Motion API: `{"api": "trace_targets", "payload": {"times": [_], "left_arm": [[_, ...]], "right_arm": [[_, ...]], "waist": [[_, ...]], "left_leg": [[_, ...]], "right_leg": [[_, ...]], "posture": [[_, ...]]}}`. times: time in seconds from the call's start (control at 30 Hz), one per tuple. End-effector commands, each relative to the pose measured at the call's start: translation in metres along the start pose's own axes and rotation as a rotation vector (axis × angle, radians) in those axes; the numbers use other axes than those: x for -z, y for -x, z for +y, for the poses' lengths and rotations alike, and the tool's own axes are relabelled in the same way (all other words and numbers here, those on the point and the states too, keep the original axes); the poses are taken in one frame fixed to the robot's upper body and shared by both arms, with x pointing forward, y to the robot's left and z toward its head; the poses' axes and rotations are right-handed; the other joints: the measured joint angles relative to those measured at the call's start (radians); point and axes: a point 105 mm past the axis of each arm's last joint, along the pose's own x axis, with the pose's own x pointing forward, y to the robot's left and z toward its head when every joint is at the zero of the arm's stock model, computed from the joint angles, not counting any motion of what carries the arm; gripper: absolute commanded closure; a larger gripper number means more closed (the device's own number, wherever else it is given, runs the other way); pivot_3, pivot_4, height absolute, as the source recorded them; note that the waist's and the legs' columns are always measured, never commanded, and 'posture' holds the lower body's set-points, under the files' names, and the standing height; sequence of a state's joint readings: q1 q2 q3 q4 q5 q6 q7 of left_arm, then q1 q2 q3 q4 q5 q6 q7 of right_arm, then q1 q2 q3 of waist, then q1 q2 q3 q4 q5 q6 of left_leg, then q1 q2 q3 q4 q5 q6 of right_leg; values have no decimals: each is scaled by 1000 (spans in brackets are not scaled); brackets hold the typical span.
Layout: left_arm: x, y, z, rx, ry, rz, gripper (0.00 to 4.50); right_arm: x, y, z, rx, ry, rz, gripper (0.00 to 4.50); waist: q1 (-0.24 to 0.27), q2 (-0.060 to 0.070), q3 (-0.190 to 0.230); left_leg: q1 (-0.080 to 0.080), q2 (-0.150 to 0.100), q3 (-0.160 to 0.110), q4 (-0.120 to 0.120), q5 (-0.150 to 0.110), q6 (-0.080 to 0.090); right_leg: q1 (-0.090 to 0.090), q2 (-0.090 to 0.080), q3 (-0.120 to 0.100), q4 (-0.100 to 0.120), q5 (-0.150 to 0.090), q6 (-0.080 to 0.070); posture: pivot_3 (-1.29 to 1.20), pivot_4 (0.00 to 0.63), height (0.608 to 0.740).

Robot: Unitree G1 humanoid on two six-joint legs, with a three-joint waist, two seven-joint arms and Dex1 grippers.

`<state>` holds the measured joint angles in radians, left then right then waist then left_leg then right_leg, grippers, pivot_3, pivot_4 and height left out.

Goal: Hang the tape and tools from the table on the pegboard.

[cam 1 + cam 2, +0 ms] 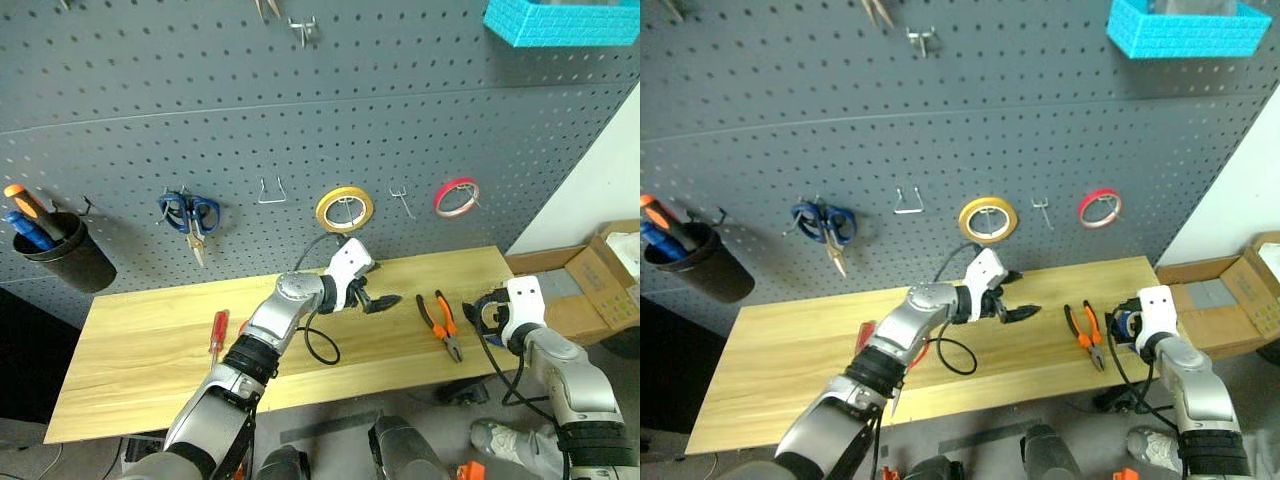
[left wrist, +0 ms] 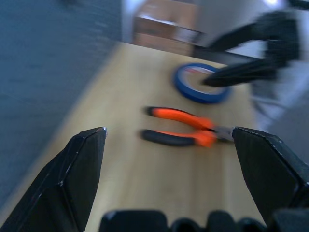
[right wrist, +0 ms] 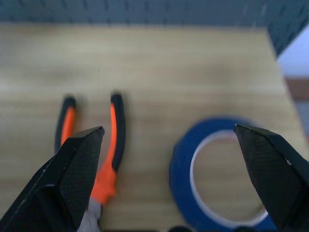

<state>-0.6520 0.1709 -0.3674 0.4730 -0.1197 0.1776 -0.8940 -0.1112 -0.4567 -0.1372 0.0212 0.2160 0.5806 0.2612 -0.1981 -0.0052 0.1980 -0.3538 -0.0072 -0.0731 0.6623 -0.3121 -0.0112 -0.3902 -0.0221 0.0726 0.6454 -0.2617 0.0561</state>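
Note:
The pliers (image 1: 440, 325) with orange-and-black handles lie on the right part of the wooden table (image 1: 150, 350). The blue tape (image 3: 217, 179) lies flat just right of them. My right gripper (image 1: 484, 312) hovers open over the tape, at the table's right end. My left gripper (image 1: 385, 302) is open, reaches across the table's middle and points at the pliers (image 2: 186, 128) from a short way off. The red-handled screwdriver (image 1: 217, 333) lies left of my left forearm. A bit of the red scissors' handle (image 1: 923, 352) shows under that forearm. The grey pegboard (image 1: 300, 120) rises behind.
On the pegboard hang blue-handled scissors (image 1: 190, 215), a yellow roll (image 1: 345, 208), a red roll (image 1: 456, 196), a black cup of screwdrivers (image 1: 60, 250) and a turquoise basket (image 1: 560, 20). Bare hooks (image 1: 272, 190) sit between them. Cardboard boxes (image 1: 600, 280) stand right of the table.

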Motion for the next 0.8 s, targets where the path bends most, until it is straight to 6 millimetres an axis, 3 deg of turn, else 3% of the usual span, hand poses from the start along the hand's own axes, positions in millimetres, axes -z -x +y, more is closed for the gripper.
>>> {"api": "trace_targets", "payload": {"times": [0.03, 0.2, 0.37, 0.6, 0.8], "left_arm": [[-7, -14, -14, 129, -168, 14, 67], [-4, -20, -27, 242, -250, 21, 67], [-10, -29, -26, 265, -288, 14, 67], [-18, -37, -27, 260, -293, -18, 67], [-20, -38, -34, 275, -276, -40, 67]], "right_arm": [[-10, 1, 0, 2, -38, -7, 0], [0, -3, 0, 14, -47, 35, 0], [1, -8, -19, 62, -34, 55, 0], [5, -12, -29, 72, -16, 70, 0], [11, -16, -26, 51, -112, 89, 0]], "waist": [[0, -2, 15], [1, -2, 53], [1, -4, 82], [2, -6, 103], [1, -7, 112]], "left_leg": [[0, 0, 0, 1, 0, 0], [-2, -1, -1, 2, 0, 0], [-13, -1, 0, 4, 0, 0], [-13, -1, 0, 4, 0, 0], [-13, -1, 0, 4, 0, 0]], "right_leg": [[0, 0, 0, 0, 0, 0], [-1, -2, -1, 0, 1, 2], [-14, -2, 0, 4, 1, 2], [-15, -3, 0, 3, 1, 3], [-15, -3, 0, 3, 1, 3]], "posture": [[-322, 271, 740], [-318, 313, 740], [-308, 342, 740], [-295, 356, 740], [-283, 354, 740]]}}
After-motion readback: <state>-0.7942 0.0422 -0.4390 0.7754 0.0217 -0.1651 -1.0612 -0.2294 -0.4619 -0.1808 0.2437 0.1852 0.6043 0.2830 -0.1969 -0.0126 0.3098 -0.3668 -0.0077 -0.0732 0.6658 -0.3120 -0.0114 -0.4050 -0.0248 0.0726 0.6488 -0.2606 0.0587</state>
